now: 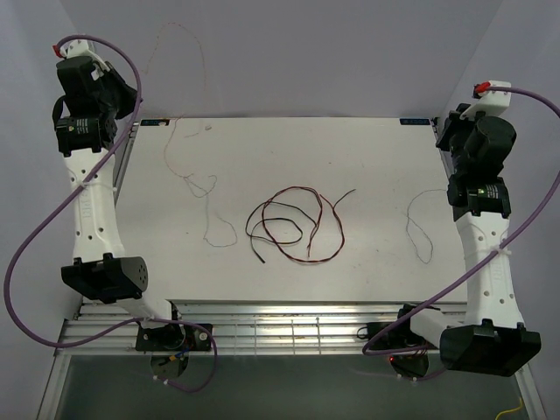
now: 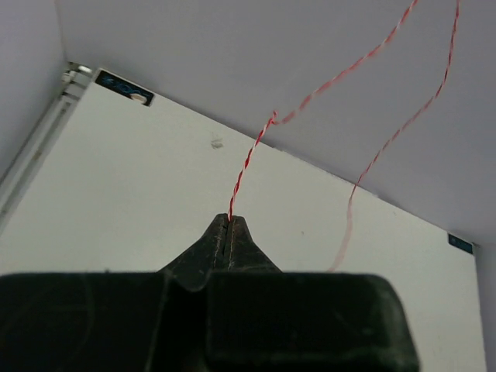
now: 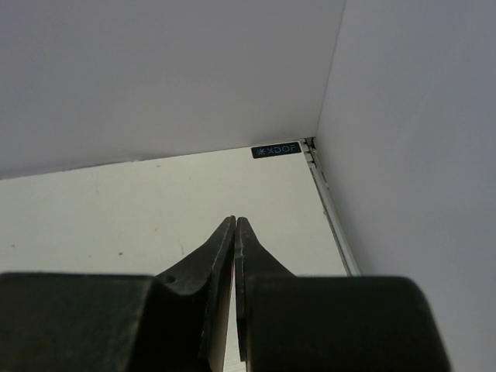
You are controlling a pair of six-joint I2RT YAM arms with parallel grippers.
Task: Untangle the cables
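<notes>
Left claw [image 2: 230, 224] pinches red-white cable [image 2: 248, 159]; right claw [image 3: 235, 224] pressed together near blue-lettered label [image 3: 275, 150]

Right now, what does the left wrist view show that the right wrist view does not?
Left wrist only: the left gripper shut on a thin red-and-white twisted wire rising before the pale back wall. Right wrist only: the right gripper shut on nothing, near the white table corner. Both: table and back wall.

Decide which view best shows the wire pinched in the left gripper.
Left wrist: the red-and-white twisted wire rises close-up from the shut left gripper. Top external shows only a faint pale line against the back wall; right wrist shows none of it.
</notes>
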